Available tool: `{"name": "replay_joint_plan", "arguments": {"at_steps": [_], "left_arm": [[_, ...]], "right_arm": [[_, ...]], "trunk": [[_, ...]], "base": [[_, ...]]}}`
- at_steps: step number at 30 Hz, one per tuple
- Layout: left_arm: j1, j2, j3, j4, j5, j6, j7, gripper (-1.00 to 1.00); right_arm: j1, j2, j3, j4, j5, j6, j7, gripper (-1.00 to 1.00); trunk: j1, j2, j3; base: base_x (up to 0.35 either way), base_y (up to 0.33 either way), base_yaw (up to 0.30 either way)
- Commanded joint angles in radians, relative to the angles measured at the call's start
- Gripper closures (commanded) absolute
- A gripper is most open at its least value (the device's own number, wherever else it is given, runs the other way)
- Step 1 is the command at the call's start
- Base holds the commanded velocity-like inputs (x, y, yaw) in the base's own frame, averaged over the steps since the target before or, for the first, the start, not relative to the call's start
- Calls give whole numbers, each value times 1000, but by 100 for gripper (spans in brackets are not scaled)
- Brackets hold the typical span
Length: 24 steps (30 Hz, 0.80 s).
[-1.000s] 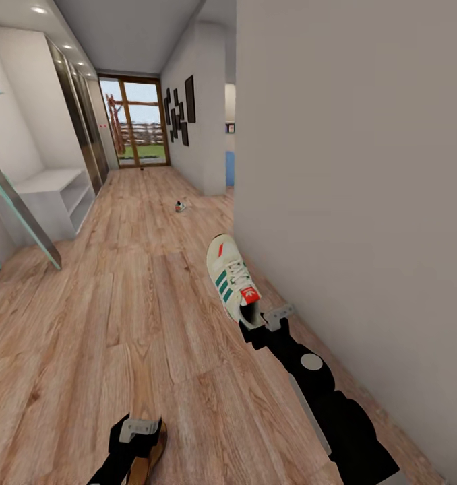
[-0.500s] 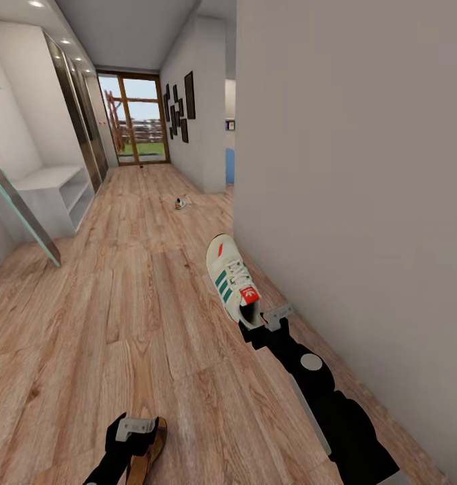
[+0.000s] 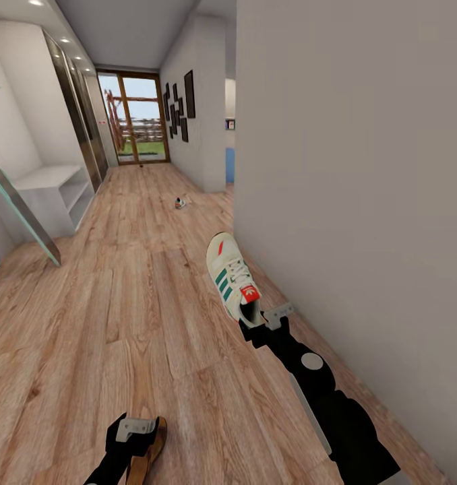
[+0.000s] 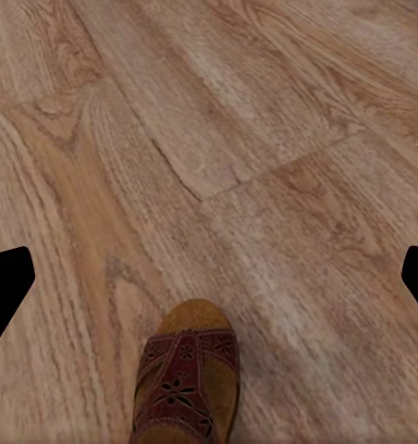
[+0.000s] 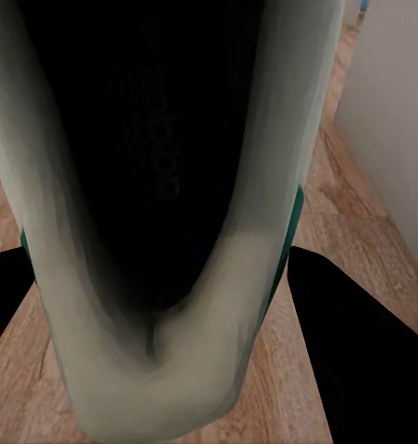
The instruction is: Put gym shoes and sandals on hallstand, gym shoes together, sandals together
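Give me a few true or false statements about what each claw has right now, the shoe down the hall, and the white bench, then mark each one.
1. The right claw grips a white sneaker by its heel end. True.
2. That sneaker has blue side stripes. False: the stripes are green, with a red tongue label.
3. The left claw holds a brown sandal. True.
4. A second sneaker lies on the wood floor farther down the corridor. True.
5. The white bench on the left already has shoes on its shelves. False: the shelves in view look bare.
6. The far door is solid wood. False: it is glazed, with a fence and grass visible outside.
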Motion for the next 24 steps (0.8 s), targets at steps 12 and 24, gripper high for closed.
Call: {"name": "replay_joint_plan", "arguments": {"at_steps": [12,24], "left_arm": [[1,-1,5,-1,-8,-4,-6,-100],[1,-1,5,0,-10,-4,-6,-100]], "right_arm": [[0,0,-1,-3,3,6,4,100],[0,0,-1,-3,4,6,4,100]], "trunk": [[34,-63,-47],[46,-80,-111]], "base": [[0,0,0],[0,0,0]]}}
